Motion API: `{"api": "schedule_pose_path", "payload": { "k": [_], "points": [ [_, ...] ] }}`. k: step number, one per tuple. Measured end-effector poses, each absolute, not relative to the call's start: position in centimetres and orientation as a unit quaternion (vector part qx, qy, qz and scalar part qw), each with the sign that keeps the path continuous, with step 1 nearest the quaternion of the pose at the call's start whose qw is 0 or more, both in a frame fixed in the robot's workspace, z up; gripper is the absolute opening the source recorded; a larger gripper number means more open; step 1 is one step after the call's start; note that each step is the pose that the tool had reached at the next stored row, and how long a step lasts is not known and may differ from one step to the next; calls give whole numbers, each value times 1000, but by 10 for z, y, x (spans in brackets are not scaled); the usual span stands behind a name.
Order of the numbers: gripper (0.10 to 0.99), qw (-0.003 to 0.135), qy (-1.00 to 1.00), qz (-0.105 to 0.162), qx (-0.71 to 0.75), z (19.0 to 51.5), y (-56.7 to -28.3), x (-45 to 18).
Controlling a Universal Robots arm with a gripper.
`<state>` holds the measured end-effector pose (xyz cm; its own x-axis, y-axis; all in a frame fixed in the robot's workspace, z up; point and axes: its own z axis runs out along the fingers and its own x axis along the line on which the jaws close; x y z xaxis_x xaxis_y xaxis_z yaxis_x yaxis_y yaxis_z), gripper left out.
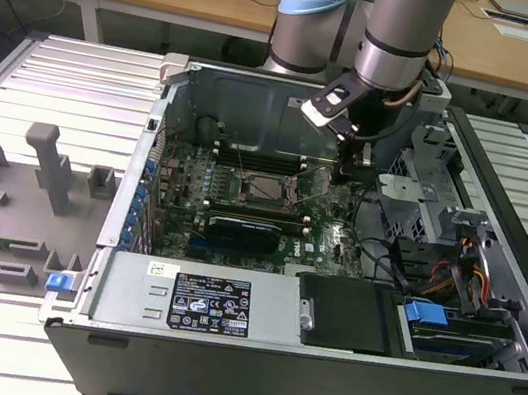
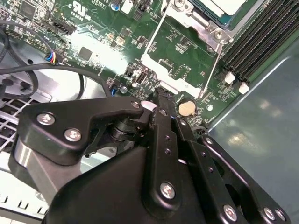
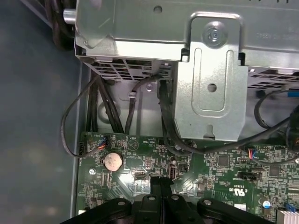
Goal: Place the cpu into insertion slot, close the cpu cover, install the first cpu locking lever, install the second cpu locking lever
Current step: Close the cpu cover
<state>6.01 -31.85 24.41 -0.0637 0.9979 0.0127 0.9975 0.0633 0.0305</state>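
In the exterior view the cpu (image 1: 268, 188) lies in the insertion slot (image 1: 247, 198) at the middle of the green board. The second wrist view shows its pale top (image 2: 229, 5) with the silver cpu cover (image 2: 201, 25) lying around it. Two thin wire locking levers (image 2: 212, 60) (image 2: 156, 32) stand off the socket's sides, and they rise as thin lines (image 1: 319, 184) in the exterior view. My gripper (image 1: 350, 166) hangs just to the exterior view's right of the socket. Its fingers are shut together with nothing between them in both wrist views (image 2: 158, 92) (image 3: 160, 181), low over the board beside a coin battery (image 3: 112, 161).
A grey metal drive cage (image 3: 210, 79) and black cables (image 3: 163, 121) lie just beyond the gripper. Long black memory slots (image 2: 261, 37) run past the socket. The case wall (image 1: 249, 104) stands behind, the power supply (image 1: 216, 301) in front. A grey fixture plate (image 1: 19, 207) lies on the exterior view's left.
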Motion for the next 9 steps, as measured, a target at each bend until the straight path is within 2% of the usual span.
{"api": "schedule_pose_path", "payload": {
  "k": [5, 9],
  "points": [
    [106, 5, 729, 15, 684, 242, -318, 60],
    [106, -18, 729, -3, 684, 242, -318, 62]
  ]
}}
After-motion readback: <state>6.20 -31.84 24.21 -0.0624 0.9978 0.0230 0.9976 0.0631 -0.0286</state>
